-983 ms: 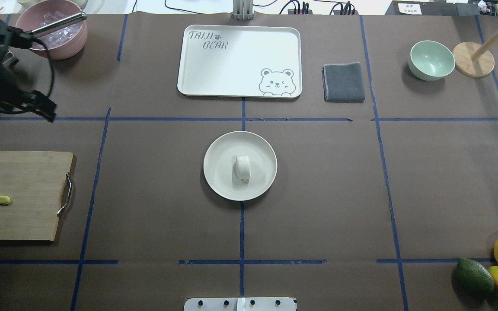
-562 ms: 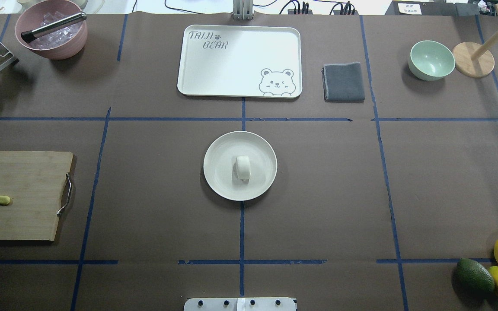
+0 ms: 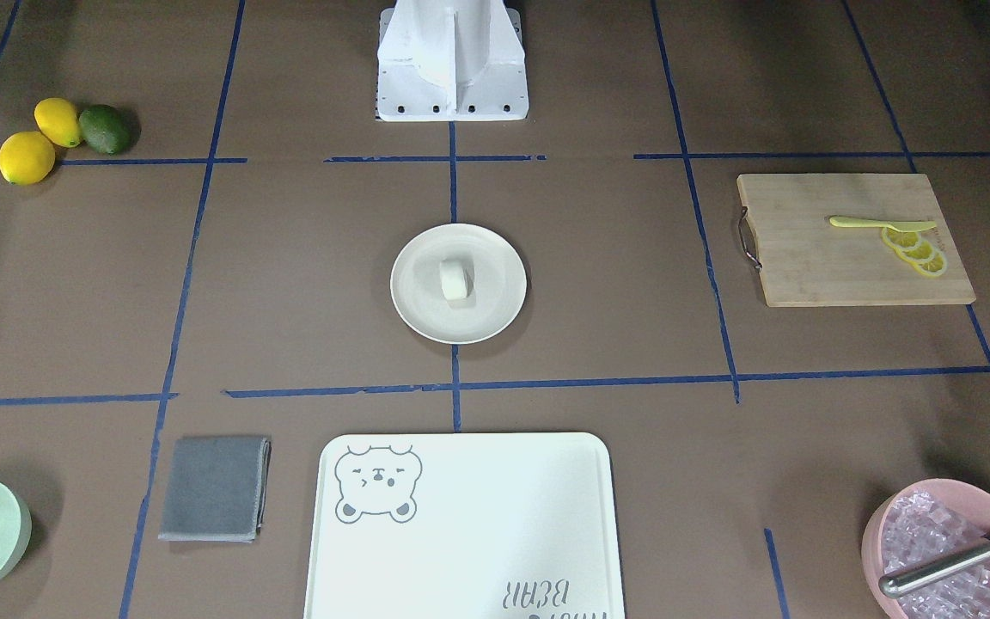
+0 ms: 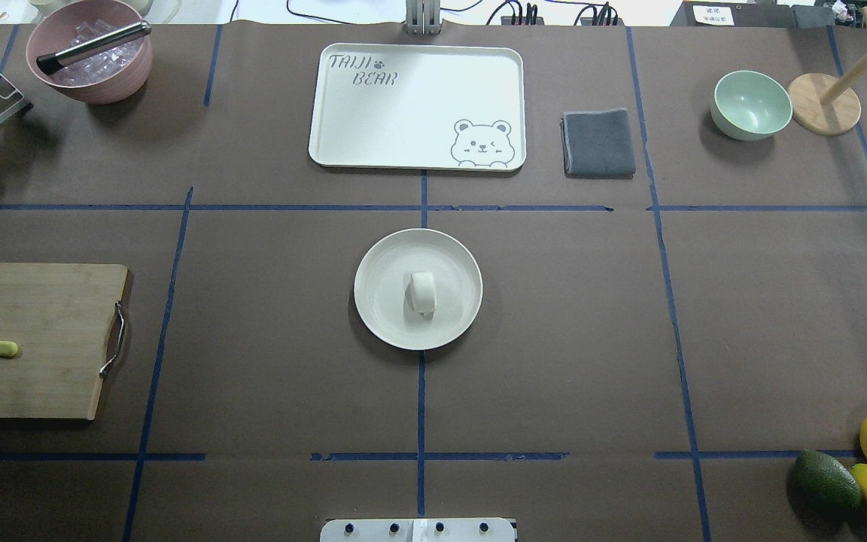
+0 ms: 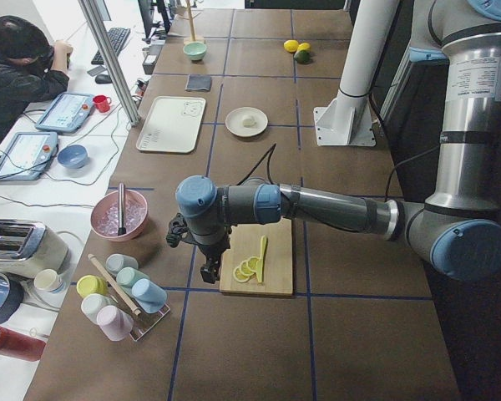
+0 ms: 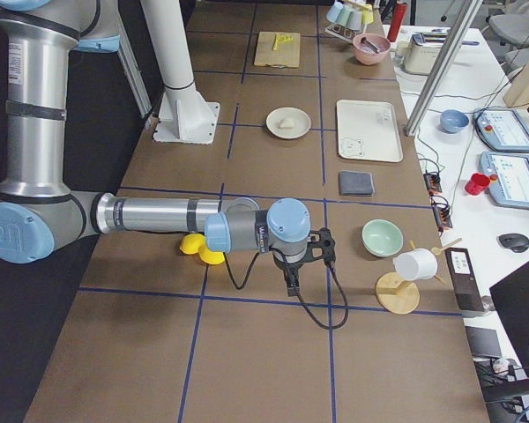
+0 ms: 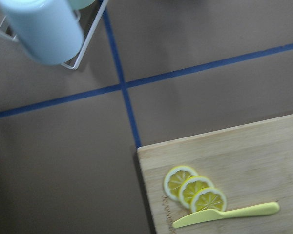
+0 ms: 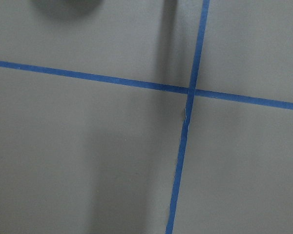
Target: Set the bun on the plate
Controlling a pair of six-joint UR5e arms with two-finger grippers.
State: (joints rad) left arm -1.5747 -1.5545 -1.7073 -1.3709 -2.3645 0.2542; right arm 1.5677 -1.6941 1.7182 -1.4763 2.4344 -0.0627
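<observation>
The small white bun [image 4: 423, 292] lies on its side in the middle of the round cream plate [image 4: 378, 305] at the table's centre, also seen as bun [image 3: 454, 279] on plate [image 3: 497, 303]. Nothing touches either one. Only the side views show the grippers. My left gripper [image 5: 209, 267] hangs over the near end of the table beside the cutting board, far from the plate. Near the lemons at the opposite end, my right gripper [image 6: 291, 284] points down at the table. Both are open.
A bear-print tray [image 4: 416, 105], grey cloth [image 4: 598, 142] and mint bowl [image 4: 750, 104] lie beyond the plate. A pink ice bowl [image 4: 91, 56] and cup rack [image 5: 121, 292] sit far left. The cutting board [image 4: 34, 339] holds lemon slices and a knife. Lemons and an avocado [image 4: 825, 480] sit near right.
My left arm, seen at the overhead view's upper left one second ago, has moved out past the left edge. The bun and plate have not moved.
</observation>
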